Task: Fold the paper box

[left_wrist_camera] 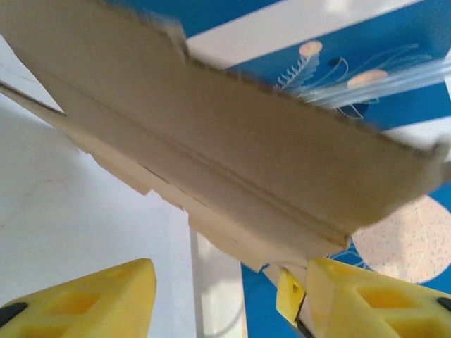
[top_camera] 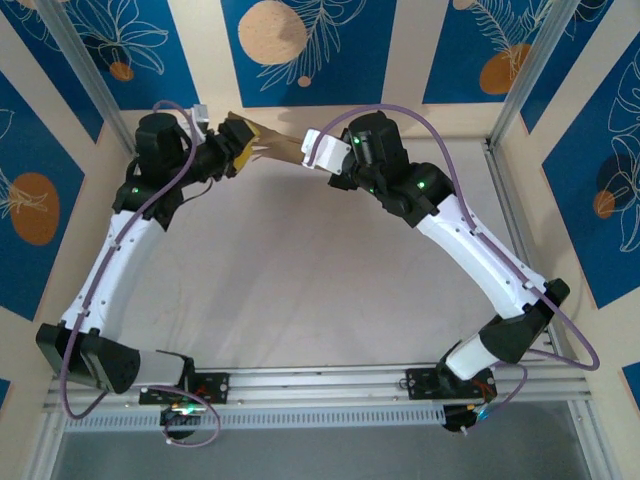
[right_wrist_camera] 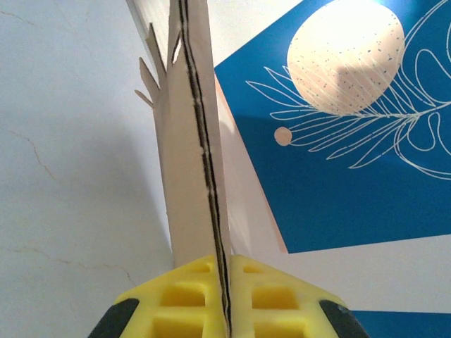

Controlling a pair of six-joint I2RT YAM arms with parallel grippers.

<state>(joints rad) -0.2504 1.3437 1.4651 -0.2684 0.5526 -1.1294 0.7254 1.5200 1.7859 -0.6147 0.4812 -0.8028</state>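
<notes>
The paper box (top_camera: pixel 272 148), a brown cardboard sheet folded partly on itself, hangs in the air over the far end of the table between both arms. My right gripper (top_camera: pixel 304 152) is shut on its right end. In the right wrist view the yellow pads (right_wrist_camera: pixel 190 289) pinch the doubled cardboard edge (right_wrist_camera: pixel 189 141), which runs straight up from the right gripper (right_wrist_camera: pixel 227 285). My left gripper (top_camera: pixel 238 148) is at the box's left end. In the left wrist view the left gripper (left_wrist_camera: pixel 229 274) stands open, its fingers wide apart below the box's panels (left_wrist_camera: pixel 232 162). A lower corner of the box reaches the right finger (left_wrist_camera: pixel 366 296).
The white table top (top_camera: pixel 300 290) lies below the raised box. Blue patterned walls (top_camera: pixel 330 50) close the back and sides. Metal frame posts (top_camera: pixel 95 80) stand at the far corners, and a rail (top_camera: pixel 320 380) carrying the arm bases runs along the near edge.
</notes>
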